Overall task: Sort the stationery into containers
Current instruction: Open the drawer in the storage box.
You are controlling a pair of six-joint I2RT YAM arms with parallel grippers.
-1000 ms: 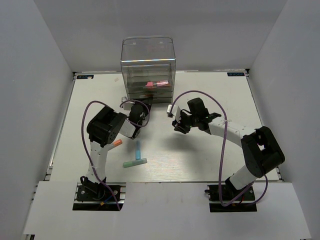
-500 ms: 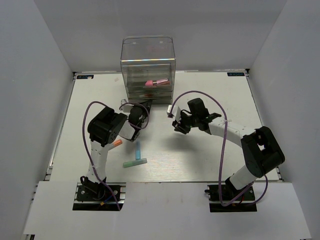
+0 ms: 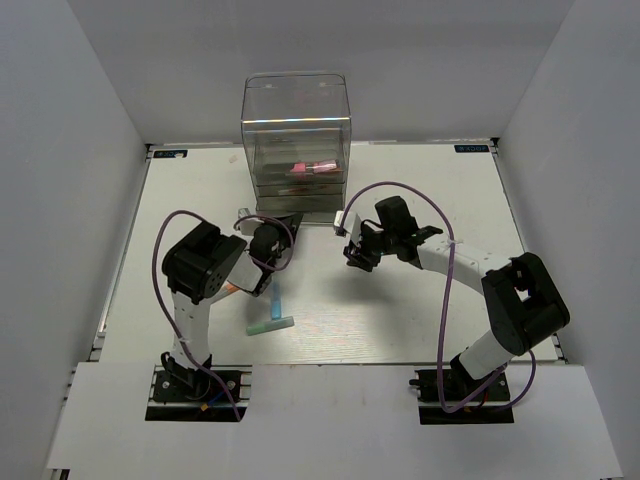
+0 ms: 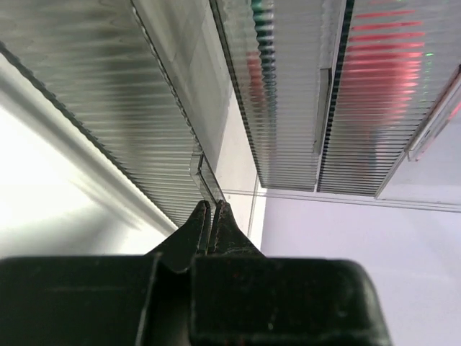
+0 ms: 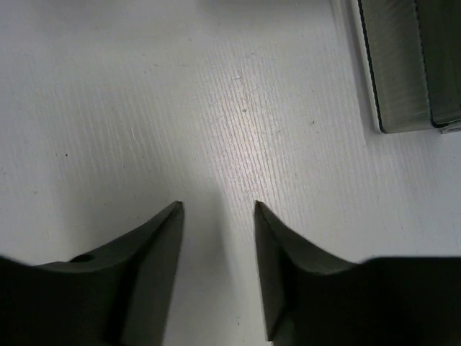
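Partway through, by the look of it. The box [image 3: 296,110] stood at the far middle of the table [image 3: 420,310], and pink stationery [image 3: 312,166] already lay in one of its drawers, seen through the clear front. Red and green blurs showed through the ribbed drawer walls in the left wrist view, too smeared to name.

Plenty was left to sort. A light blue marker [image 3: 276,298] lay on the table in front of the box, with a teal-green marker [image 3: 270,326] just nearer the arms, almost touching its end. An orange tip [image 3: 231,289] peeked out beside the left arm, the rest of that pen hidden.

The left gripper [image 4: 212,207] was right up at the drawers, jaws pressed nearly together on a thin clear tab [image 4: 202,171] at a drawer's front. It looked like a pinch on the tab to work the drawer, and no pen was in it.

The right gripper [image 5: 217,209] hung over bare table just right of the box's near corner, jaws spread wide and empty.

The box looked tall and see-through with a rounded top, its ribbed drawers stacked low at the base.
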